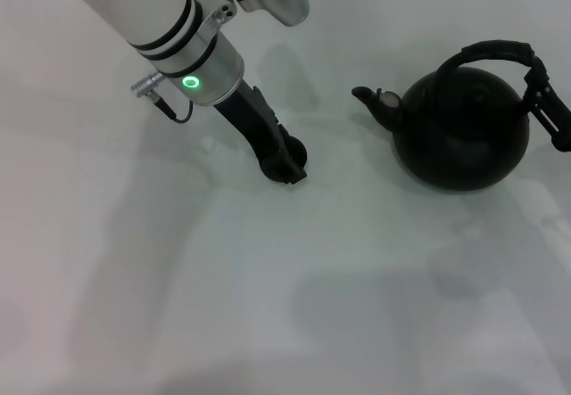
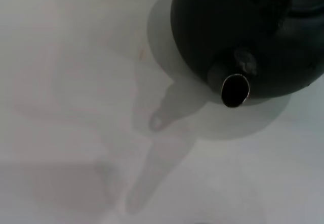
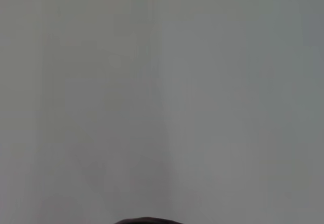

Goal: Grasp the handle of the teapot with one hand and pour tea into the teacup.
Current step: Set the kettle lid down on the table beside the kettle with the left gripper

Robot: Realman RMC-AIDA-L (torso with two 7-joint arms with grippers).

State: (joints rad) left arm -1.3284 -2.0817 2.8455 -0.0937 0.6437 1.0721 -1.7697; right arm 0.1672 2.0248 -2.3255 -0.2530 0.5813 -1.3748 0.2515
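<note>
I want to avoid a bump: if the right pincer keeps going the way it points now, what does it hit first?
Probably the handle of the teapot: in the head view the right pincer sits at its right end, pointing toward it. Contact and depth are unclear.

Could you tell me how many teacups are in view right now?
1: the teacup sits beside the teapot's spout, mostly hidden by the left gripper.

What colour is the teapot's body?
Black teapot, best in the head view.
</note>
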